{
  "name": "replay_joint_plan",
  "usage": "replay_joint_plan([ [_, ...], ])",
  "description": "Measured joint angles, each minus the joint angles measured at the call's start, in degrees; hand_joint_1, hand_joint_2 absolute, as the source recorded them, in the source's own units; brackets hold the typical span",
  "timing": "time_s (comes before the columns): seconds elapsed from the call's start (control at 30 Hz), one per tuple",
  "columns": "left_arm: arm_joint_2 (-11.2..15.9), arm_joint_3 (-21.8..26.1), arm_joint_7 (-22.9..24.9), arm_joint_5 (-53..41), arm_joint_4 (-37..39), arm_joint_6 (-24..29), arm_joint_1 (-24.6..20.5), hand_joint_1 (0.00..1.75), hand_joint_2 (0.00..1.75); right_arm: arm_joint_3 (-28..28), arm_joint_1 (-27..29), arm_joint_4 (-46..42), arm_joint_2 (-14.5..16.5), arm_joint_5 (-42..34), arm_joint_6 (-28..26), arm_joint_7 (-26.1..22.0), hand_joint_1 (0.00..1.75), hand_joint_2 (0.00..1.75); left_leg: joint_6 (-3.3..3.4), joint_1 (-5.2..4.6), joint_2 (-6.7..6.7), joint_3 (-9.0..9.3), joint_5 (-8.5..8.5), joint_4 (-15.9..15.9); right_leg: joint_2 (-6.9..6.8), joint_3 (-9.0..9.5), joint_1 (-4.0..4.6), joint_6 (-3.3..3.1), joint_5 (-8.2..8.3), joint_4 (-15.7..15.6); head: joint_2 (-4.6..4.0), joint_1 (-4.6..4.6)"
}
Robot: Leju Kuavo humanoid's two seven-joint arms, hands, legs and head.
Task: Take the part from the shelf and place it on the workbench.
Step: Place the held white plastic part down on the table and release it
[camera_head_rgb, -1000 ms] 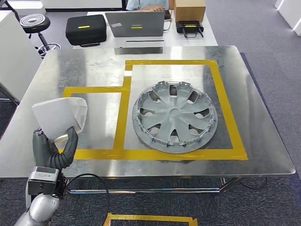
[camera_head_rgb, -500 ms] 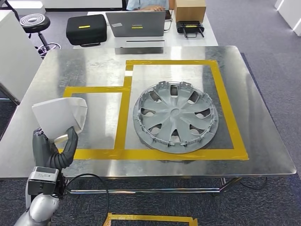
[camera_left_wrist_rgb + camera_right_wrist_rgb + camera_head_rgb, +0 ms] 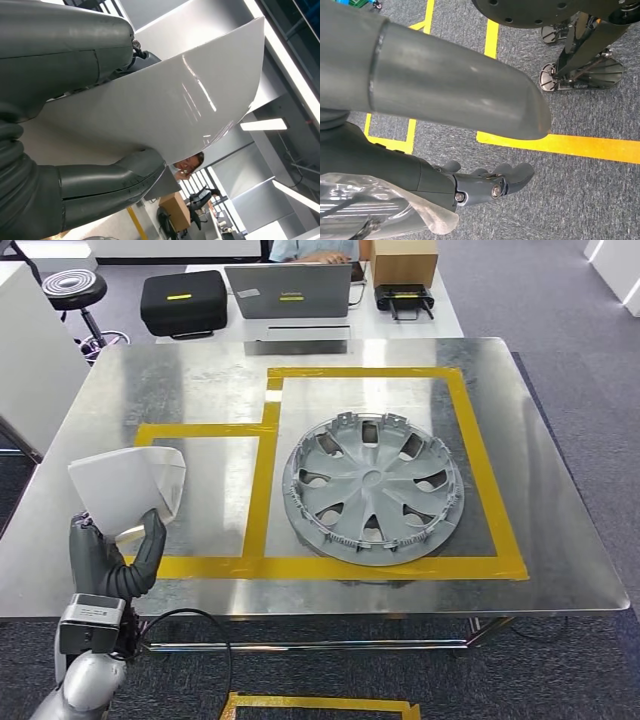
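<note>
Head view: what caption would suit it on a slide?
Left robot hand holds a white panel over the workbench, beside a grey hubcap.

White part [image 3: 128, 487] hides left hand [image 3: 113, 558] fingertips and surface [image 3: 189, 400] beneath it. Person [image 3: 313, 250] behind laptop [image 3: 288, 290] cut off by top edge. Right hand [image 3: 433, 130] palm unseen.

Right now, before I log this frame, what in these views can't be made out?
- White part, head view: the near edge is hidden inside the left hand.
- Left wrist view: the part and the hand's fingers block the workbench.
- Right hand, right wrist view: it holds nothing, thumb and fingers apart over the floor.
- Person, head view: cut off by the top edge.
</note>
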Motion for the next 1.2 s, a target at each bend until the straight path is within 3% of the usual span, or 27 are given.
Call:
replay_joint_plan([
  [1.07,0.0,-0.01,0.0,0.0,0.01,0.0,0.0,1.75,1.75,0.0,0.0,0.0,0.0,-0.03,0.01,0.01,0.0,0.0,0.0,-0.01,0.0,0.0,0.0,0.0,0.0,0.0,-0.01,0.0,0.0,0.0,0.0,0.0],
  [1.13,0.24,0.08,0.09,-0.53,-0.01,0.17,-0.06,1.75,1.75,0.21,-0.96,-0.07,-0.25,-2.37,-0.54,1.46,0.0,0.0,-0.01,0.01,0.0,-0.21,0.02,-0.02,0.0,0.07,0.0,-0.02,0.03,0.03,0.0,0.02],
  [1.2,1.36,0.79,0.16,-1.76,-0.02,-0.09,-0.72,1.75,1.75,2.38,-5.46,-0.24,-1.94,-11.71,-4.06,5.99,0.0,0.0,-0.12,0.03,0.27,-0.56,0.13,-0.03,0.36,-0.18,0.01,-0.06,0.34,0.08,0.0,0.01],
])
